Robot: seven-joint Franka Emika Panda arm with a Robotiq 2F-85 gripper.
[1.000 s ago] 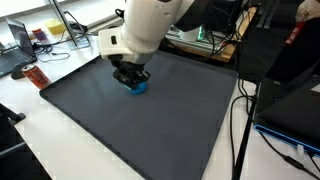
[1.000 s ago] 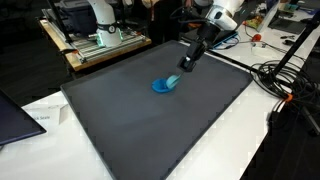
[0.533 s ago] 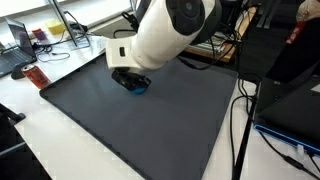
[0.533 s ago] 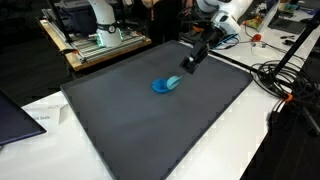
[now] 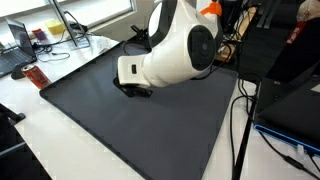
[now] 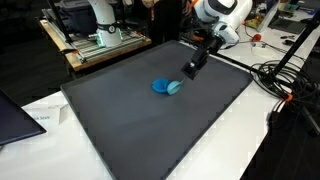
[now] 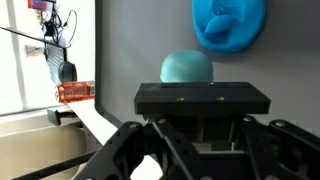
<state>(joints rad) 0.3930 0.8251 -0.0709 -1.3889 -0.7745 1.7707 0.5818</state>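
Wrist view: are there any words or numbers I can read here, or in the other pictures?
No word, number or sign can be read in any view, except print on a white card that seems to end in "Seale".
Blue thing and teal dome: no writing shows.
Tool: no label shows.
Red object beside the gray mat: any print is too small and blurred to read.

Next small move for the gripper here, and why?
Likely lower the gripper with the teal rounded piece. The gripper hangs above the dark grey mat, seemingly holding that piece, with the blue plastic object beside it. Its opening can't be read.
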